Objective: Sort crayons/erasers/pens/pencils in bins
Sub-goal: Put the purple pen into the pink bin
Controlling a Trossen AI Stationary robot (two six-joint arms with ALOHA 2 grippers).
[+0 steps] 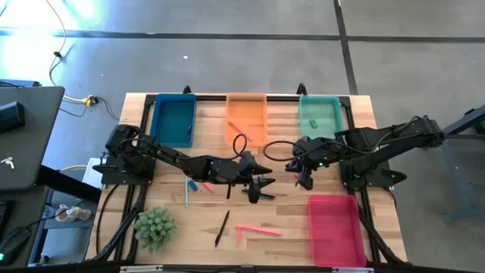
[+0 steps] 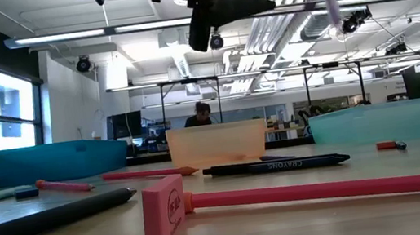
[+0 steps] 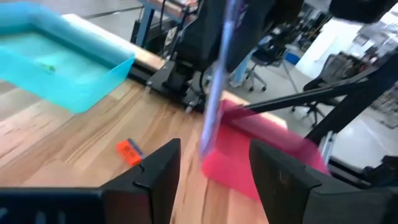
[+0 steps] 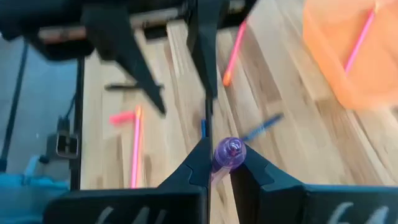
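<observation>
Nearest my low camera sits a pink block eraser (image 2: pixel 165 215) on the desk, a long pink stick (image 2: pixel 327 191) touching it at 3 o'clock. My right tool (image 4: pixel 219 163) is clamped on a purple pen (image 4: pixel 228 152), holding it upright near one end, above the desk centre. I judge the pen light, stiff and slick, so a grip nearer mid-barrel would stop it swinging. My left tool (image 3: pixel 214 163) hangs just beside it at 9 o'clock, about half open and empty. From overhead the red-pink bin (image 1: pixel 336 227) lies at 5 o'clock from the pen, the teal bin (image 1: pixel 319 115) at 12, the orange bin (image 1: pixel 247 117) and blue bin (image 1: pixel 173 120) toward 10.
</observation>
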